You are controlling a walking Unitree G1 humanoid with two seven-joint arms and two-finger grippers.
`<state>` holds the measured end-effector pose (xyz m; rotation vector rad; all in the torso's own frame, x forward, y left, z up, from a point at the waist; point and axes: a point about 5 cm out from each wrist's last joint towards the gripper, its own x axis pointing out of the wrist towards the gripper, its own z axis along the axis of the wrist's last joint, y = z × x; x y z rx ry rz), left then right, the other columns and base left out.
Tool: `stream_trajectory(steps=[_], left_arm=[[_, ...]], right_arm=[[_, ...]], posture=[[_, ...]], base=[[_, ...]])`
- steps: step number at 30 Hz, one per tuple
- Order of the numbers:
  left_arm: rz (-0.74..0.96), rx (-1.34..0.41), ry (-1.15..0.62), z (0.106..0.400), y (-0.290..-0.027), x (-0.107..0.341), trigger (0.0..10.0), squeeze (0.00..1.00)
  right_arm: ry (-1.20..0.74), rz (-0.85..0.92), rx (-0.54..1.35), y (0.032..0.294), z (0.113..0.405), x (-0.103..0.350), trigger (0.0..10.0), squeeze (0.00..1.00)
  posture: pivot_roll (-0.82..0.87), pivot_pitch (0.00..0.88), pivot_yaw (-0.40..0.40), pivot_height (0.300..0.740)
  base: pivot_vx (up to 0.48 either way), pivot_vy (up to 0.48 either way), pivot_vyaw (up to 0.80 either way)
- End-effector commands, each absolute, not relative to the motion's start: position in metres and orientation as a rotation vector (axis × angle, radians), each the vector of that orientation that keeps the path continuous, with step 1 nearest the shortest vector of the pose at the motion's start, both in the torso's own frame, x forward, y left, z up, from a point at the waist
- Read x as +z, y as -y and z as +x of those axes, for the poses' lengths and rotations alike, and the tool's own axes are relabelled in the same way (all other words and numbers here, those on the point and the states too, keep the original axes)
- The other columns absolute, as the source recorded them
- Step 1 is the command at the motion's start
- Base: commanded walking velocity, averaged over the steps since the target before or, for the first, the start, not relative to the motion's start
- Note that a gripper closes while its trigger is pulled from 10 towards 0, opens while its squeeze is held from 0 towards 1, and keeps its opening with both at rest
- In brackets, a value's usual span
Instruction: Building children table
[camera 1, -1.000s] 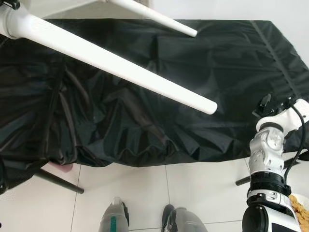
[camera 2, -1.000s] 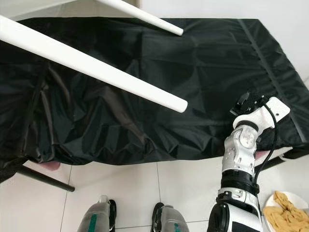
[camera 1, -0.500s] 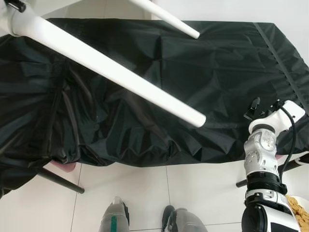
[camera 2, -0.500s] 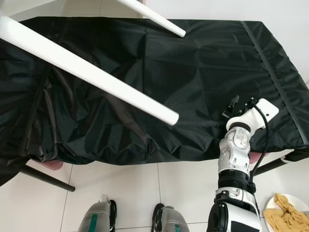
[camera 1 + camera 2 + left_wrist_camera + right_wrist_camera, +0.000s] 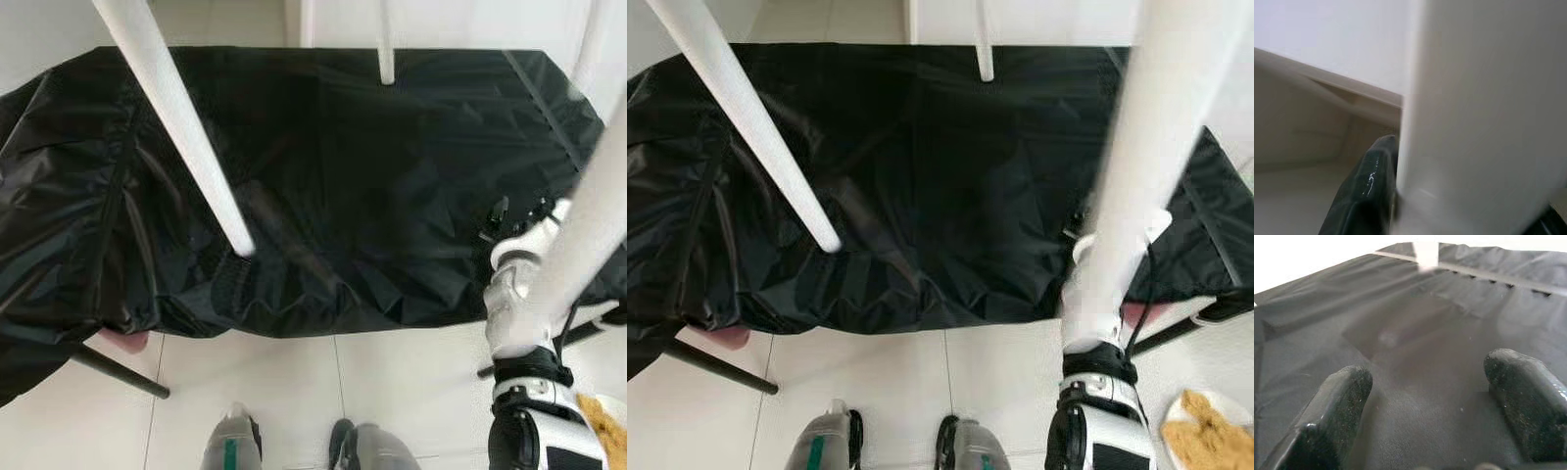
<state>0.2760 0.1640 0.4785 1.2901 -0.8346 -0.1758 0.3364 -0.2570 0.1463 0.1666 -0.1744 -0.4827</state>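
A white children's table hangs over the black cloth with its legs pointing down. One white leg (image 5: pixel 186 137) slants to the cloth's front left, another leg (image 5: pixel 985 54) ends at the far middle, and a blurred third leg (image 5: pixel 1122 186) crosses in front of my right arm. The left gripper (image 5: pixel 1464 186) is shut on a white table leg (image 5: pixel 1488 107), one black finger (image 5: pixel 1364 196) pressed against its side. My right gripper (image 5: pixel 1432 387) is open, hovering low over the black cloth (image 5: pixel 1415 333) near its front right edge, nothing between its fingers (image 5: pixel 1337 406).
The black cloth (image 5: pixel 372 176) drapes a low work table whose dark leg (image 5: pixel 118 370) splays out at the left over white floor tiles. A pink object (image 5: pixel 125 340) peeks from under the cloth. A white plate with yellow cloth (image 5: pixel 1205 436) lies on the floor, right.
The white table has swung round: its legs went from lying slanted across the view to pointing steeply down, and one now crosses my right arm. The right gripper edged left over the cloth.
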Motion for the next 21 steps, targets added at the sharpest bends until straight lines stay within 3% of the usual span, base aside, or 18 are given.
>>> stream_trajectory(steps=[1, 18, 21], left_arm=[[1.282, -0.095, 0.914, 0.270, -0.163, 0.488, 10.0, 0.00], [1.280, -0.162, 0.740, 0.309, -0.169, 0.449, 10.0, 0.00], [1.263, -0.166, 0.678, 0.319, -0.176, 0.439, 10.0, 0.00]], right_arm=[[0.162, 0.180, -0.454, 0.251, 0.339, 0.144, 10.0, 0.00], [0.181, 0.192, -0.285, 0.232, 0.347, 0.154, 10.0, 0.00], [0.302, 0.228, -0.084, 0.213, 0.346, 0.174, 10.0, 0.00]], posture=[[0.24, 0.129, 0.009, 0.740], [0.22, 0.132, 0.009, 0.740], [0.22, 0.124, 0.004, 0.740]], base=[[0.000, 0.000, 0.00], [0.000, 0.000, 0.00], [0.000, 0.000, 0.00]])
